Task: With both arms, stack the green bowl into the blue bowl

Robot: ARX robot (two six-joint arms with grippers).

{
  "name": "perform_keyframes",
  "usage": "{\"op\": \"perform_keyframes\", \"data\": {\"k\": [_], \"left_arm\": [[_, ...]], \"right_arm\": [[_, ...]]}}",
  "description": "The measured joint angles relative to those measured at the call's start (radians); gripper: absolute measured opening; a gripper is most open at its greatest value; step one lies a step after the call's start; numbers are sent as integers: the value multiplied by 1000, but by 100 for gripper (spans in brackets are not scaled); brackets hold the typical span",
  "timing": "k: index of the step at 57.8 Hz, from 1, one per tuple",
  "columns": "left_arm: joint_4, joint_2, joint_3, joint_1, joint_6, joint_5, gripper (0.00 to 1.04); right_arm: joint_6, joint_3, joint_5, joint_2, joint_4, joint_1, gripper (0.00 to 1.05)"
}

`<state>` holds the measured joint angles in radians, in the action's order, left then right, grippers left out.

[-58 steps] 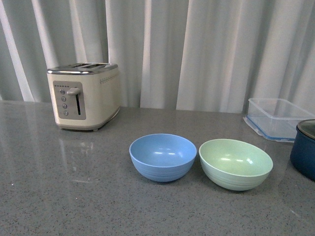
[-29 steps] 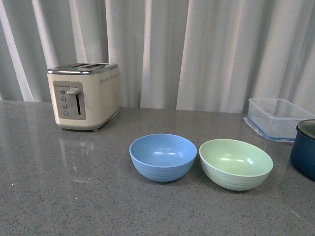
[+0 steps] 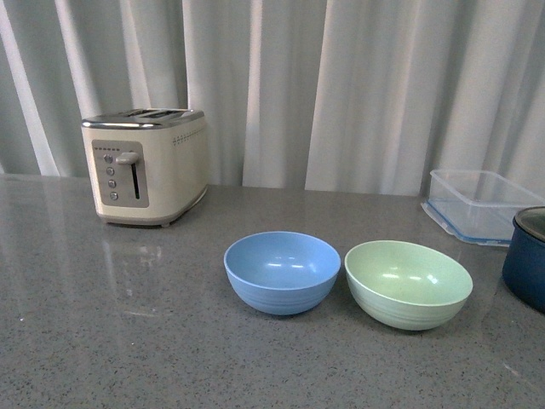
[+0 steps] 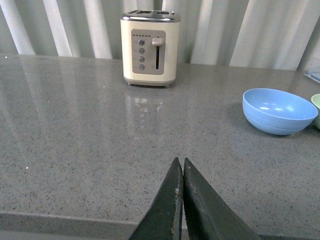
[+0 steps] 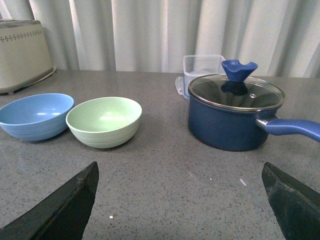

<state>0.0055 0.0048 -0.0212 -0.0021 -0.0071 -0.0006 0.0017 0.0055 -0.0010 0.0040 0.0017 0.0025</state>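
Observation:
The pale green bowl stands upright and empty on the grey counter, right beside the light blue bowl, which is also empty. Neither arm shows in the front view. In the left wrist view my left gripper is shut with nothing in it, near the counter's front edge, and the blue bowl lies well off from it. In the right wrist view my right gripper is wide open over bare counter, with the green bowl and blue bowl some way ahead of it.
A cream toaster stands at the back left. A clear plastic container sits at the back right. A dark navy pot with a glass lid and blue handle stands beside the green bowl. White curtains hang behind the counter.

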Motion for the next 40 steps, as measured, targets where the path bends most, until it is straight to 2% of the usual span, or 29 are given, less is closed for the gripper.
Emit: {"op": "perform_keyframes", "data": {"k": [8,17,20,22,24,29,34,36,40], "left_arm": [[-5,-1,0,0,-1,-1,5],[-5,-1,0,0,0,-1,31],[-5,-1,0,0,0,-2,44],[-5,-2,0,0,0,-1,52],[-5,-3,0,0,0,0,60],[-5,-2,0,0,0,0,81],[-5,-2,0,0,0,0,97],[-5,-2,0,0,2,0,100],[-5,-2,0,0,2,0,97]], "right_arm": [[0,0,0,0,0,0,95],[3,6,2,13,-19,0,95],[21,128,12,168,-280,17,95],[35,259,19,392,-500,42,95],[40,322,23,517,-566,65,95],[59,456,13,781,-523,121,95],[79,587,-17,954,-481,155,95],[84,624,-23,1003,-472,162,95],[92,683,-27,1082,-458,168,95]]}}
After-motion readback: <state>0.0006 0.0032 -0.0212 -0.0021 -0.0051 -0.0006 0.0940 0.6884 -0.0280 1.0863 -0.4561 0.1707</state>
